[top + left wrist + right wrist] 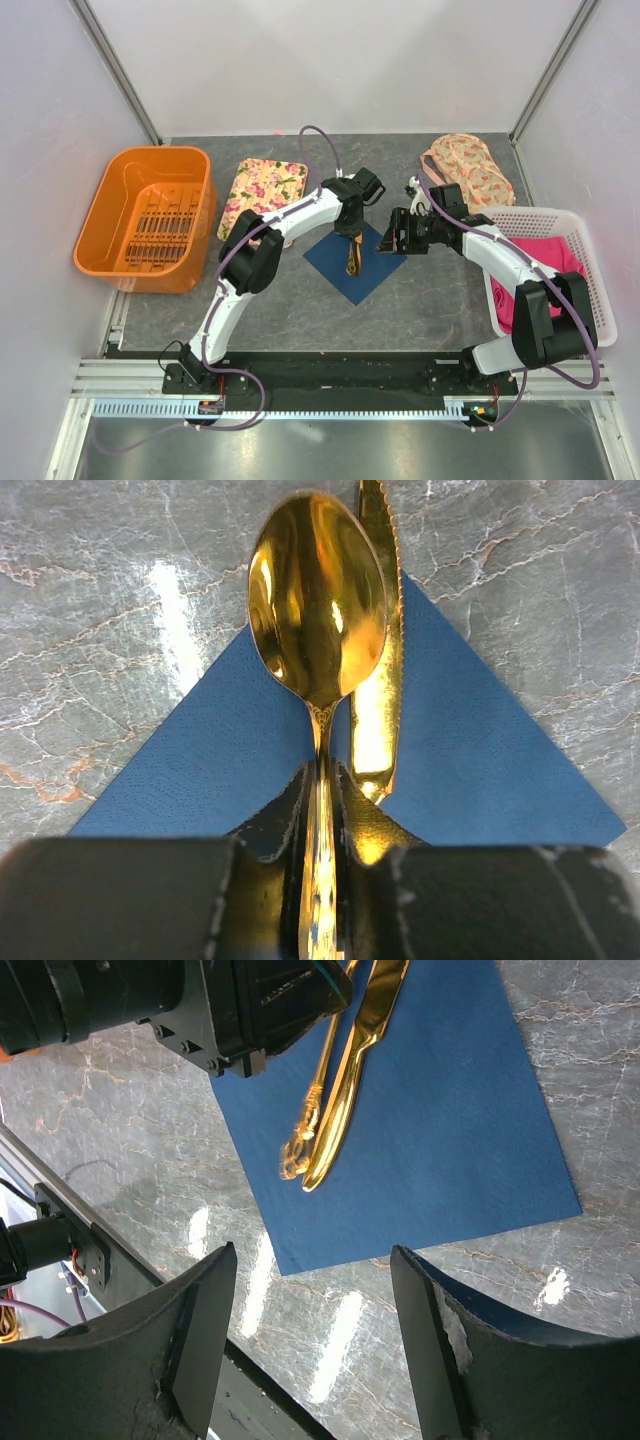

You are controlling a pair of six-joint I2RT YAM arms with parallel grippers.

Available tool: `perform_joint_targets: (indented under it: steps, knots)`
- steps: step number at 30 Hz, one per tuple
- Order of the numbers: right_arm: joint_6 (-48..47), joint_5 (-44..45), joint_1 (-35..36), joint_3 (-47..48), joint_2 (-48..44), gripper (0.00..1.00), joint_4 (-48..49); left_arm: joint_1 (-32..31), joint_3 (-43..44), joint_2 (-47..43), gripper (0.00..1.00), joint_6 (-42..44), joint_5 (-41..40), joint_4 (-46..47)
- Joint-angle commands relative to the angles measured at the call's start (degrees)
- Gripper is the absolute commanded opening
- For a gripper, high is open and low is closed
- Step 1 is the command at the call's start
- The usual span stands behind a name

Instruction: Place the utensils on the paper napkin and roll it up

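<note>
**Left hand [322,815] over a gold spoon [318,590] and knife [378,710] on a navy napkin [470,770]**

The left hand's two dark fingers fill the bottom of its wrist view. They stand close on either side of the spoon's slim handle. Whether they pinch it or merely flank it cannot be told. The polished oval bowl points away from the hand. A gold knife with a serrated edge lies parallel, just beside the spoon's right. Both lie along the thin, matte, finely dimpled paper napkin, set as a diamond on the grey marbled surface [100,600] between the arms. Their long axis runs roughly near to far, corner to corner. The right hand [310,1280] hangs just right of the napkin, jaws wide and empty. Rolling would likely go across that axis, from a side corner.
</note>
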Motion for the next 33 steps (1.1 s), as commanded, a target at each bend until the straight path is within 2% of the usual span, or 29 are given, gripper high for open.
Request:
perform_joint_targets:
  steps: [1, 9, 14, 17, 18, 20, 21, 25, 26, 27, 28, 30, 31, 33]
  knots:
    - [-0.49, -1.04, -0.33, 0.37, -0.28, 0.72, 0.49, -0.31, 1.79, 0.45, 0.20, -1.85, -0.10, 0.84]
    - [-0.40, -1.22, -0.42, 0.37, -0.45, 0.72, 0.49, -0.31, 2.31, -1.82, 0.22, -1.06, 0.26, 0.93]
    - [-0.49, -1.74, -0.86, 0.64, -1.07, 0.72, 0.84, -0.22, 4.42, -6.83, 0.27, 4.29, -1.06, 2.16]
    - [0.21, -3.41, -1.47, 1.08, -1.68, 0.72, 1.63, 0.39, 3.99, -11.49, 0.41, 9.65, -2.64, 3.65]
    - [0.30, -3.67, -1.65, 1.34, -1.86, 0.72, 1.81, 0.57, 3.73, -12.98, 0.50, 10.88, -2.99, 4.00]
    - [0.48, -3.85, -2.00, 2.48, -2.56, 0.73, 2.07, 1.71, 1.37, -17.63, 0.56, 14.74, -2.74, 5.75]
    - [0.39, -3.85, -2.09, 2.92, -2.91, 0.72, 2.07, 2.15, 0.13, -19.48, 0.64, 16.15, -2.47, 6.90]
    - [0.92, -4.29, -2.44, 4.24, -4.05, 0.73, 2.07, 6.62, -9.88, -31.16, 0.82, 26.50, 6.28, 16.20]
    - [1.35, -4.73, -2.44, 4.24, -4.32, 0.73, 2.07, 6.98, -14.34, -35.80, 0.94, 28.80, 6.84, 18.57]
    - [1.45, -4.99, -2.44, 4.07, -4.84, 0.73, 2.16, 7.16, -16.56, -38.28, 0.99, 31.52, 6.85, 22.25]
    - [1.71, -5.17, -2.44, 3.89, -5.11, 0.74, 2.51, 7.16, -20.23, -40.31, 1.00, 37.90, 8.24, 23.59]
    - [2.32, -5.35, -2.44, 3.54, -5.98, 0.74, 2.95, 7.16, -23.86, -45.76, 1.00, 43.99, 9.92, 26.92]
    - [2.59, -5.35, -2.44, 3.10, -6.16, 0.75, 3.39, 7.16, -27.53, -47.17, 1.00, 49.16, 13.23, 27.64]
    - [3.11, -5.61, -2.44, 2.84, -6.25, 0.75, 3.48, 7.16, -30.80, -50.68, 1.00, 53.59, 17.81, 27.74]
